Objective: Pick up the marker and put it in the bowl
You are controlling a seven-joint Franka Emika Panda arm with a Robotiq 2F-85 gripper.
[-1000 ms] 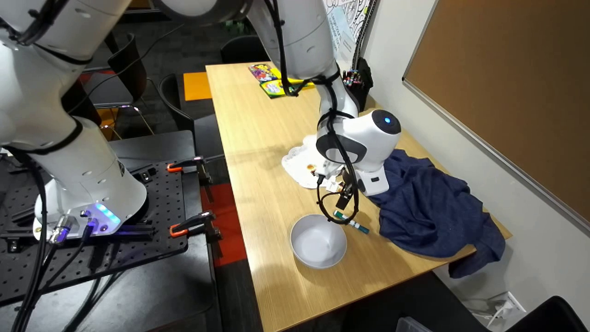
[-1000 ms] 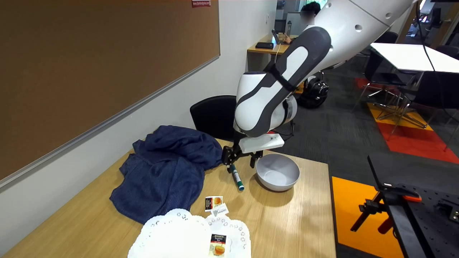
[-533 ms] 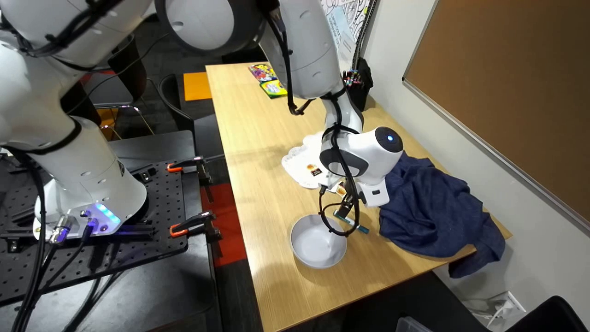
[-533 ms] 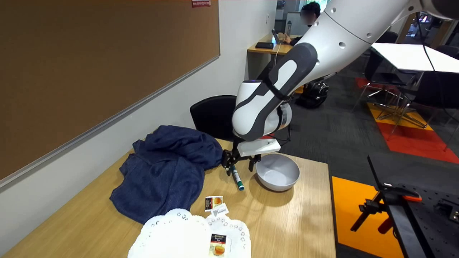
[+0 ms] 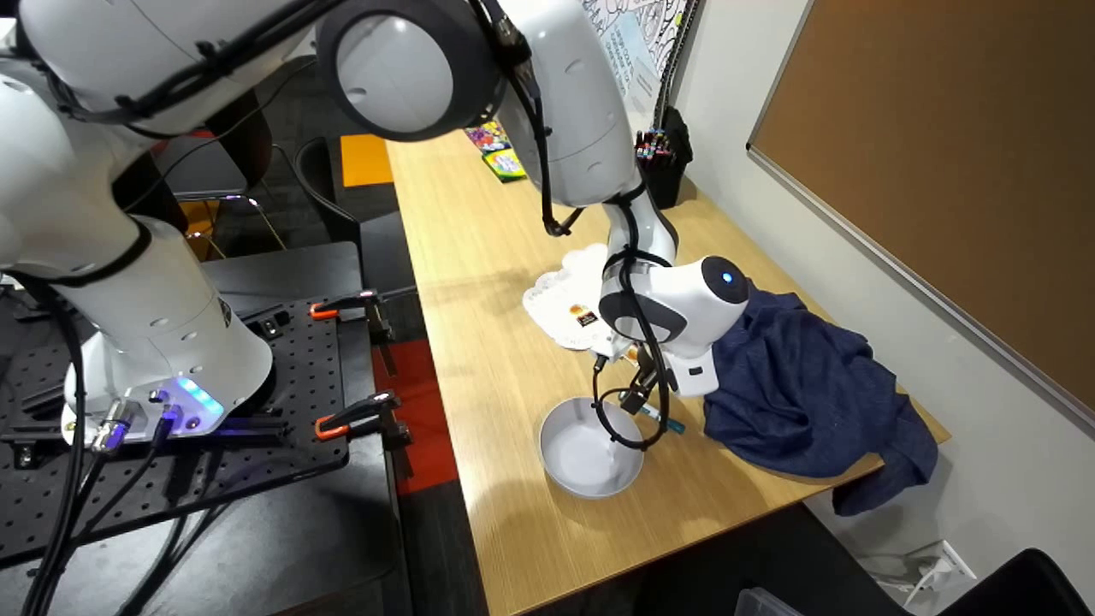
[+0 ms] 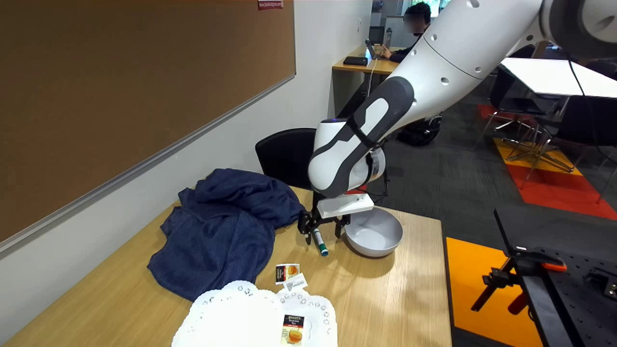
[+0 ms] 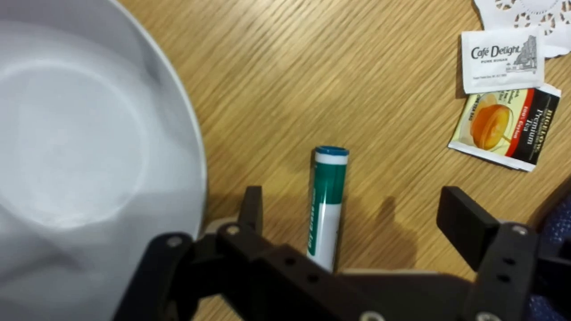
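Black two-finger gripper (image 7: 352, 205) has come down since a second ago, jaws wide apart | slim green-and-white plastic marker (image 7: 328, 205) lies ungripped between them, probably straddled for a pinch | round grey bowl (image 7: 176, 129) sits near, handy for the drop imo | long wood-grain table (image 6: 409, 299), crumpled navy cloth (image 6: 226, 231) on it, flat brown corkboard (image 6: 135, 86) on the white wall (image 6: 328, 53)

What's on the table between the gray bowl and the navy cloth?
A dry-erase marker lies between the bowl and the cloth, with open fingers on either side of it; the wrist view and an exterior view show this.
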